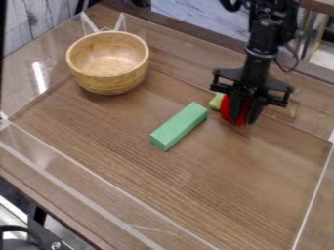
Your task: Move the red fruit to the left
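Observation:
The red fruit [236,106] sits on the wooden table at the right, its small green leafy top [216,102] poking out to the left. My gripper [243,115] comes straight down over it, black fingers pressed against the fruit on either side, shut on it. The fingers hide part of the fruit. I cannot tell whether the fruit still touches the table.
A green rectangular block [179,126] lies diagonally just left of the fruit. A wooden bowl [108,62] stands at the back left. Clear plastic walls [26,88] edge the table. Dark cables and the arm's mount rise behind the gripper.

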{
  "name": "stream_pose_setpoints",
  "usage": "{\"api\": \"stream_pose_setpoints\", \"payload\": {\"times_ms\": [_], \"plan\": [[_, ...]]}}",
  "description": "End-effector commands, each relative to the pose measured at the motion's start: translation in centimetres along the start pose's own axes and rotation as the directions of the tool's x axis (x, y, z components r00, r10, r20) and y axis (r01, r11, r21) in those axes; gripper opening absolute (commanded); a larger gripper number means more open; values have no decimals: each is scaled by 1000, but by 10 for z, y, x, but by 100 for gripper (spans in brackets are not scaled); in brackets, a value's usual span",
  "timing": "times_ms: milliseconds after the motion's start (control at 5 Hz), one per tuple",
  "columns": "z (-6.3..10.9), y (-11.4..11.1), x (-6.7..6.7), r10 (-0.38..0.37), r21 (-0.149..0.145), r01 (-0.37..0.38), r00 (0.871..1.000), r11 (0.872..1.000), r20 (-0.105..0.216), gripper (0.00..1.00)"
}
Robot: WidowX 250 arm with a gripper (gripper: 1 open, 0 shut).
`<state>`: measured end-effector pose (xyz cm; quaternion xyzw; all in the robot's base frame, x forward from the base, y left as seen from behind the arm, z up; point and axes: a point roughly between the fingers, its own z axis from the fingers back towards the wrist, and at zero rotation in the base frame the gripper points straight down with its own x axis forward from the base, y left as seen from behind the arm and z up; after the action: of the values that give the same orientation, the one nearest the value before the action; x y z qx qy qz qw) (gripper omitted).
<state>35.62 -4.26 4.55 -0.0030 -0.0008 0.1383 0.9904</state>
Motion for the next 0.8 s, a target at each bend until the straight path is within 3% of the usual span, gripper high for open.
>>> {"api": "stream_pose_setpoints", "payload": {"times_ms": [0, 200, 400, 600], "plan": [[60, 4, 2, -29, -62, 37, 992, 997, 121, 0], [95, 24, -6, -46, -88, 62, 984, 994, 173, 0], [117, 51, -25, -52, -97, 71, 980, 993, 191, 0], [124, 89, -45, -65, -84, 82, 981, 993, 185, 0]]}}
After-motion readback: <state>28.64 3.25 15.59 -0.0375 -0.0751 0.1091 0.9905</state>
